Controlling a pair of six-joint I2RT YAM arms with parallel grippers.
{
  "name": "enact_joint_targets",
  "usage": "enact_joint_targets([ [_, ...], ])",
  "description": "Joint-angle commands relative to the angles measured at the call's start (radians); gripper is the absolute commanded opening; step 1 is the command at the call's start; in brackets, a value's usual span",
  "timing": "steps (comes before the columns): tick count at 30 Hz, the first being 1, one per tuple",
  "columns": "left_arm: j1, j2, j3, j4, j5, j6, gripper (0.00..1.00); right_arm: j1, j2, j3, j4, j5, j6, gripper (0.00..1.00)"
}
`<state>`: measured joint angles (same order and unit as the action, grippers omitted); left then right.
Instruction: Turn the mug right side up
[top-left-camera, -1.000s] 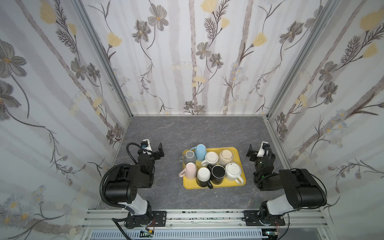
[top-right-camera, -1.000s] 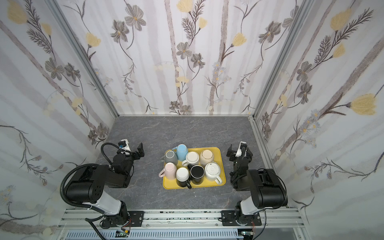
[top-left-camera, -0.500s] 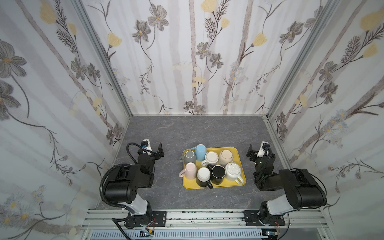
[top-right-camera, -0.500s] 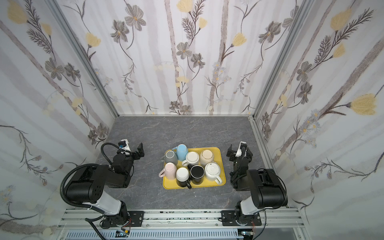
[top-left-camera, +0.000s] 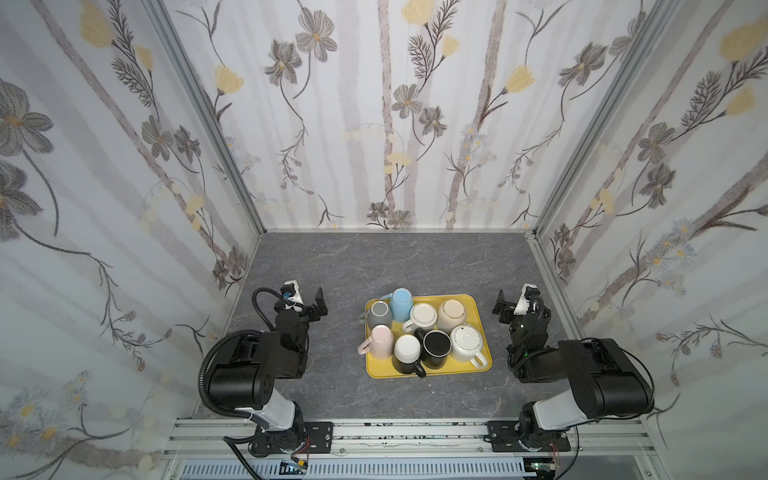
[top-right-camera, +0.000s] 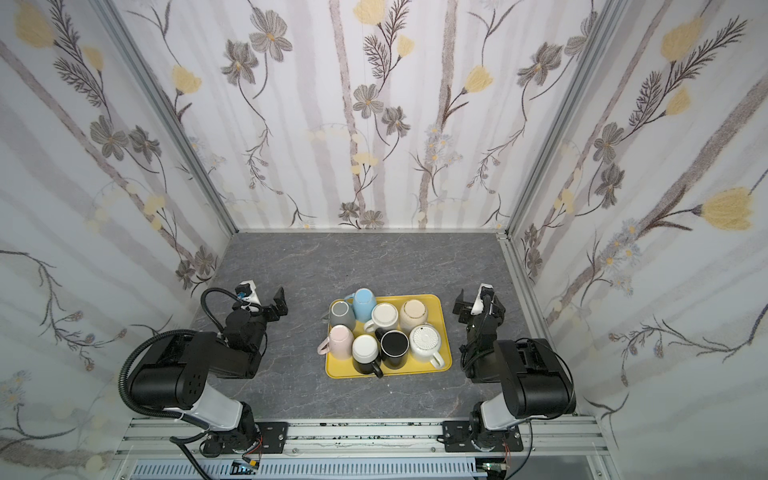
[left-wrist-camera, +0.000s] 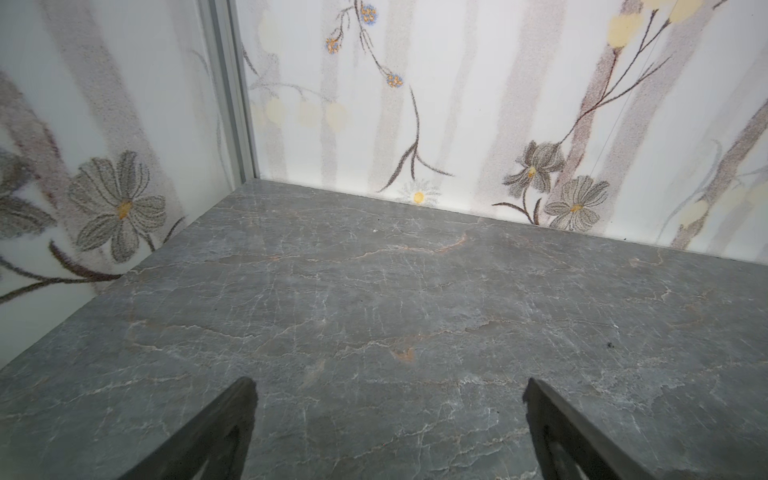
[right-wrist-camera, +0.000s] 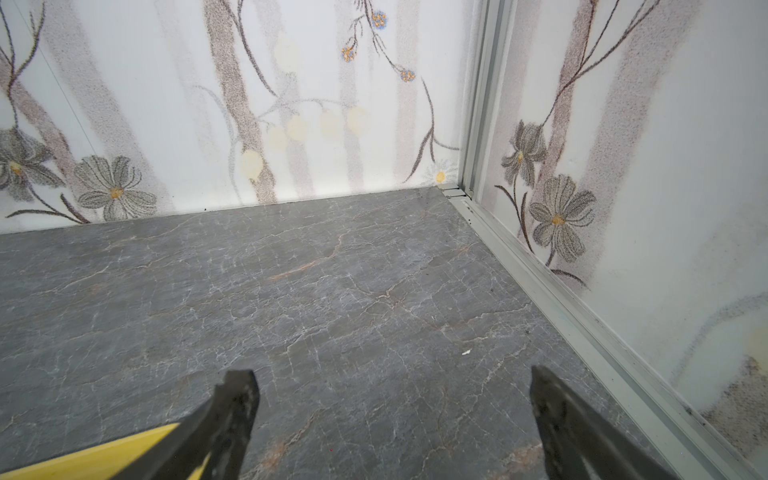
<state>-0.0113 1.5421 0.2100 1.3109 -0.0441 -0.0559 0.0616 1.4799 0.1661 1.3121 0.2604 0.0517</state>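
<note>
Several mugs stand packed on a yellow tray (top-left-camera: 428, 371) (top-right-camera: 386, 372) in the middle of the grey table in both top views. The pale blue mug (top-left-camera: 401, 304), grey mug (top-left-camera: 380, 314), pink mug (top-left-camera: 381, 341) and ribbed white mug (top-left-camera: 467, 341) show flat bases upward. The black mug (top-left-camera: 436, 348) shows a dark round top. My left gripper (top-left-camera: 303, 297) (left-wrist-camera: 388, 386) hovers open left of the tray, with nothing between its fingers. My right gripper (top-left-camera: 518, 300) (right-wrist-camera: 395, 378) hovers open right of the tray, also empty. Only a tray corner (right-wrist-camera: 104, 455) shows in the right wrist view.
Flowered walls enclose the table on three sides, with metal corner posts (top-left-camera: 208, 120) at the back. Bare grey tabletop (top-left-camera: 395, 262) lies between the tray and the back wall. Both arm bases (top-left-camera: 266, 415) sit on the front rail.
</note>
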Motion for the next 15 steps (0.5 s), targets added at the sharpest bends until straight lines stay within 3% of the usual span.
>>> enact_joint_targets([
  [1, -0.009, -0.116, -0.006, -0.037, -0.062, -0.006, 1.0, 0.001, -0.089, 0.014, -0.061, 0.0, -0.005, 1.0],
  [4, -0.015, -0.276, 0.047, -0.308, -0.126, -0.083, 1.0, 0.002, -0.226, 0.122, -0.425, 0.007, 0.095, 1.0],
  [6, -0.015, -0.397, 0.104, -0.53, -0.147, -0.158, 1.0, 0.004, -0.29, 0.213, -0.692, -0.057, 0.131, 0.98],
  [9, -0.015, -0.504, 0.16, -0.763, -0.088, -0.23, 1.0, 0.003, -0.339, 0.348, -1.089, -0.041, 0.344, 0.92],
  [11, -0.015, -0.572, 0.191, -0.914, -0.037, -0.282, 0.95, 0.004, -0.354, 0.417, -1.308, -0.079, 0.423, 0.87],
  [15, -0.02, -0.681, 0.244, -1.228, 0.086, -0.463, 0.8, 0.004, -0.391, 0.433, -1.528, -0.224, 0.486, 0.74],
])
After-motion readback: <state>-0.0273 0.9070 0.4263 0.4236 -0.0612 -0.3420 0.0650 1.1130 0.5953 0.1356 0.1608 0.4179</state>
